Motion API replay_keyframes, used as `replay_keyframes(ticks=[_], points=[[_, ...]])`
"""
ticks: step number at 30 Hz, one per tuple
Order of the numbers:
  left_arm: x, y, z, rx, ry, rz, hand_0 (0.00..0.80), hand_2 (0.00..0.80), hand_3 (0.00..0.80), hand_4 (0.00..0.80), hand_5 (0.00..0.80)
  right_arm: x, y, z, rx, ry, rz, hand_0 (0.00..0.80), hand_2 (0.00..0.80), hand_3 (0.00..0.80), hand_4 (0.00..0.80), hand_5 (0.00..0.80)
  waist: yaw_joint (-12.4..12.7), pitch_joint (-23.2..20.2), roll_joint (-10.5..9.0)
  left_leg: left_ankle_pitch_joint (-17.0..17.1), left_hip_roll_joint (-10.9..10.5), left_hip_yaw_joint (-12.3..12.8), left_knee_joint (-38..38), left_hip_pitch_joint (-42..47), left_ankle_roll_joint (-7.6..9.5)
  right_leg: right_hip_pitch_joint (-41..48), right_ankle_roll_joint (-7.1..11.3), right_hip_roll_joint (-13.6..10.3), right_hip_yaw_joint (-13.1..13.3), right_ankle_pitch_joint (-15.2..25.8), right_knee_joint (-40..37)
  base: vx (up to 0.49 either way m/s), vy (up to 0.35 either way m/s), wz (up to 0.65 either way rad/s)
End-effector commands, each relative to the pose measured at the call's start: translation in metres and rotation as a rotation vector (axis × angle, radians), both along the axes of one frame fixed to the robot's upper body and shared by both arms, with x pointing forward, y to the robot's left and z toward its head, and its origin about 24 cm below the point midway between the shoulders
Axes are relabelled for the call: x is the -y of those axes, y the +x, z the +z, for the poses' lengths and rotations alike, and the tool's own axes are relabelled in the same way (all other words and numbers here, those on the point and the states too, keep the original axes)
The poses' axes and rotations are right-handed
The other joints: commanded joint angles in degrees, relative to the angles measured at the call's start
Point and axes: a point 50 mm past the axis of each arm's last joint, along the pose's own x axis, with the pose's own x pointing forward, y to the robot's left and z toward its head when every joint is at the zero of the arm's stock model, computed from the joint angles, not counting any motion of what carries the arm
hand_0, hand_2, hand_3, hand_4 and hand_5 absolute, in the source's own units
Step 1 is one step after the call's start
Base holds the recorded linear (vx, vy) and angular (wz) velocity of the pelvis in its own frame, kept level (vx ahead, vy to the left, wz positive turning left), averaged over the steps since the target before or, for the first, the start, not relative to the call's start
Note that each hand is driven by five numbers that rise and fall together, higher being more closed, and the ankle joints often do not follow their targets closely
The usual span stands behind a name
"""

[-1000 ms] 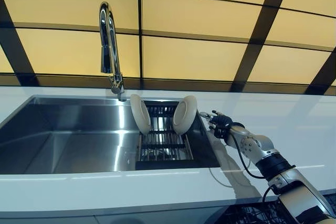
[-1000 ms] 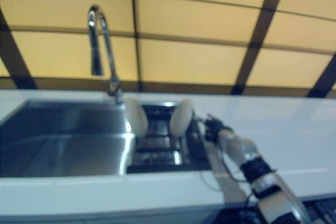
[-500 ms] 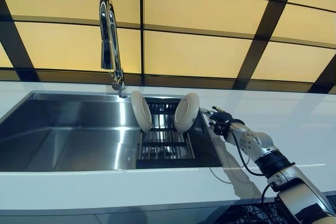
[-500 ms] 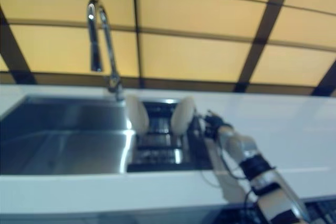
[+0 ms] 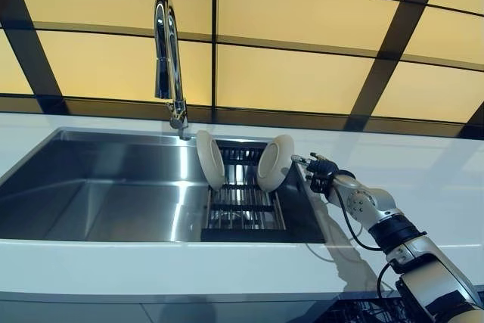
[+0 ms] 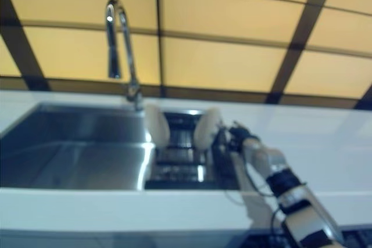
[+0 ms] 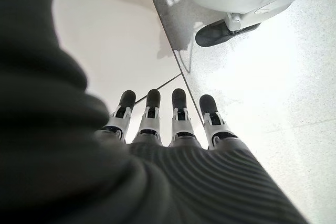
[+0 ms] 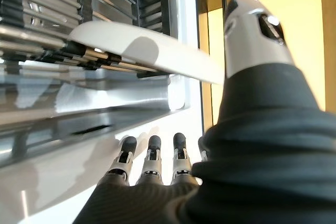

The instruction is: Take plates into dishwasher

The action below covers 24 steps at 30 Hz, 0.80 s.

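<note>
Right hand slightly nearer right plate than before, fingers straight, holding nothing, just beside plate rim. Two white plates counted: left plate and right plate, both upright, leaning in dark rack inside steel sink. One faucet behind. Left hand fingers extended, empty, near floor.

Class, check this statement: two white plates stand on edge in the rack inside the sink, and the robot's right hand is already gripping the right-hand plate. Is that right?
Not quite. The two white plates do stand on edge in the rack in the sink, but the right hand grips nothing: the right wrist view shows its fingers straight, short of the plate.
</note>
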Motion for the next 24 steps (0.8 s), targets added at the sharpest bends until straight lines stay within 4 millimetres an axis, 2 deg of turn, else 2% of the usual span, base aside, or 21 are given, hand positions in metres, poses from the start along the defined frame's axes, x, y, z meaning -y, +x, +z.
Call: replay_keyframes(ticks=[1, 10, 24], points=[[0.0005, 0.0118, 0.0031, 0.01, 0.018, -0.085, 0.0, 0.0, 0.0, 0.0, 0.0, 0.0045, 0.0102, 0.0526, 0.161, -0.015, -0.038, 0.0, 0.0, 0.0, 0.0, 0.0, 1.38, -1.46, -1.85, -1.92, -2.43, -0.64, 0.22, -0.77, 1.79, 1.88, 0.57, 1.63, 1.9, -3.69, 1.96, 0.0, 0.0, 0.0], [0.0026, 0.0121, 0.0024, 0.004, 0.016, -0.091, 0.0, 0.0, 0.0, 0.0, 0.0, 0.0066, 0.0119, 0.0441, 0.128, -0.01, -0.051, 0.0, 0.0, 0.0, 0.0, 0.0, 1.6, -1.68, -1.79, -1.82, -2.3, -0.87, 0.3, -0.82, 1.55, 2.06, 0.5, 1.6, 1.5, -3.86, 2.0, 0.0, 0.0, 0.0], [0.0023, 0.0193, 0.0054, 0.025, 0.017, -0.097, 0.0, 0.0, 0.0, 0.0, 0.0, 0.0107, 0.0136, 0.0459, 0.128, -0.016, -0.063, 0.0, 0.0, 0.0, 0.0, 0.0, 1.78, -0.45, -1.56, -1.61, -2.36, -1.21, 0.54, -1.43, 1.61, 1.33, 0.38, 1.48, 1.41, -3.93, 2.75, 0.0, 0.0, 0.0]])
